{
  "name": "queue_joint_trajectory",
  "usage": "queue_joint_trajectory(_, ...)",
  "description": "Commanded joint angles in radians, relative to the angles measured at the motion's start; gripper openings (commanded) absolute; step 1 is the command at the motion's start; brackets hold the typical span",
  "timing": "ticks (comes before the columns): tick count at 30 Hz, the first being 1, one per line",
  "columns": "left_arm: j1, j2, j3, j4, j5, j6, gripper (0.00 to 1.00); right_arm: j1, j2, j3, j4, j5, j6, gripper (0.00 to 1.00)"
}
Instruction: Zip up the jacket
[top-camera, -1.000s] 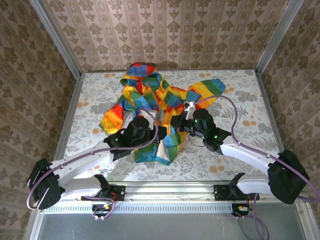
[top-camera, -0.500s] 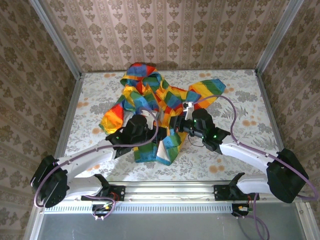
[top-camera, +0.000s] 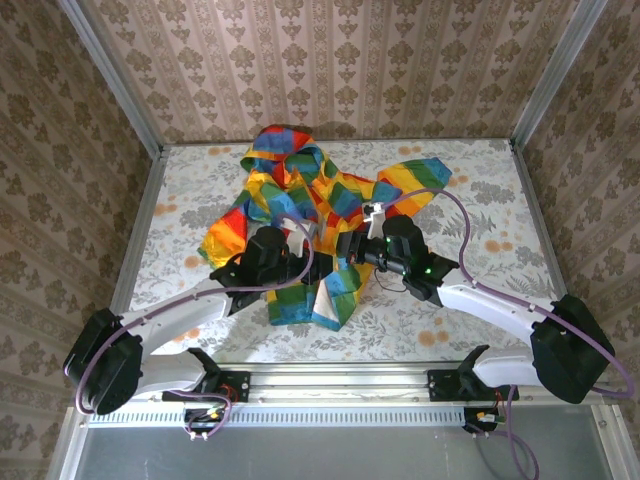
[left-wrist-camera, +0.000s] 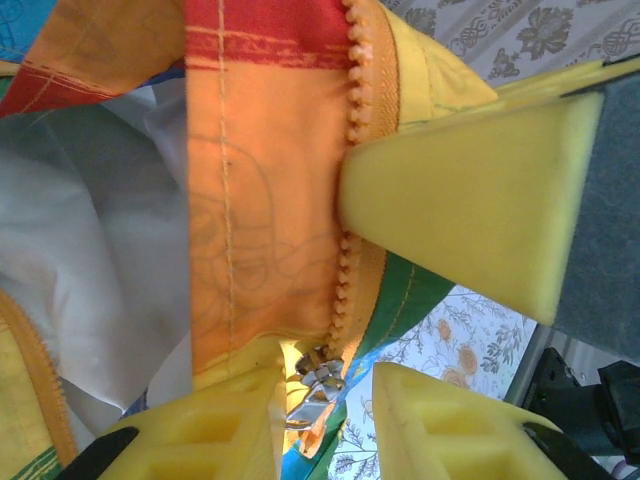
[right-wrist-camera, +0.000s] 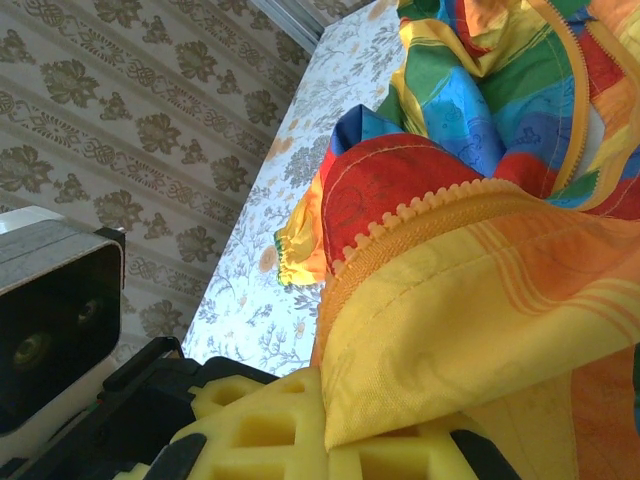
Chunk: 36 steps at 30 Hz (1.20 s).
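The rainbow-striped jacket (top-camera: 322, 190) lies crumpled at the middle back of the table, its lower front pulled toward the arms. My left gripper (top-camera: 302, 266) is open at that hem. In the left wrist view the metal zipper slider (left-wrist-camera: 315, 382) hangs on the orange zipper teeth (left-wrist-camera: 352, 150), in the gap between my left gripper's (left-wrist-camera: 325, 432) yellow foam fingers (left-wrist-camera: 205, 430). My right gripper (top-camera: 346, 248) is shut on the jacket's yellow front edge (right-wrist-camera: 450, 330), the cloth pinched in my right gripper (right-wrist-camera: 330, 452). One right foam finger (left-wrist-camera: 470, 190) presses beside the teeth.
The floral table cover (top-camera: 490, 210) lies bare to the right and left of the jacket. A sleeve (top-camera: 225, 232) trails left, another part (top-camera: 420, 178) right. Metal rails and patterned walls (top-camera: 330, 60) close the table in. A camera housing (right-wrist-camera: 50, 310) sits close beside my right gripper.
My left arm has shifted slightly left and back along the hem. The right gripper has kept its hold and edged a little left.
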Motion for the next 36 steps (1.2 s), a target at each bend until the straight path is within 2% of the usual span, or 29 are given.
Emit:
queue_joint_trajectory(1, 0.008, 0.008, -0.021, 0.039, 0.035, 0.023, 0.30, 0.005, 0.006, 0.040, 0.031, -0.016, -0.002, 0.00)
queue_joint_trajectory(11, 0.022, -0.003, -0.050, 0.052, 0.056, 0.025, 0.23, 0.003, 0.008, 0.043, 0.029, -0.018, -0.002, 0.00)
queue_joint_trajectory(18, 0.028, -0.017, -0.051, 0.042, 0.058, 0.028, 0.00, 0.002, 0.009, 0.045, 0.017, -0.015, -0.008, 0.00)
queue_joint_trajectory(36, 0.028, -0.039, -0.118, 0.042, 0.117, -0.007, 0.00, -0.024, -0.015, 0.065, -0.029, -0.020, -0.054, 0.00)
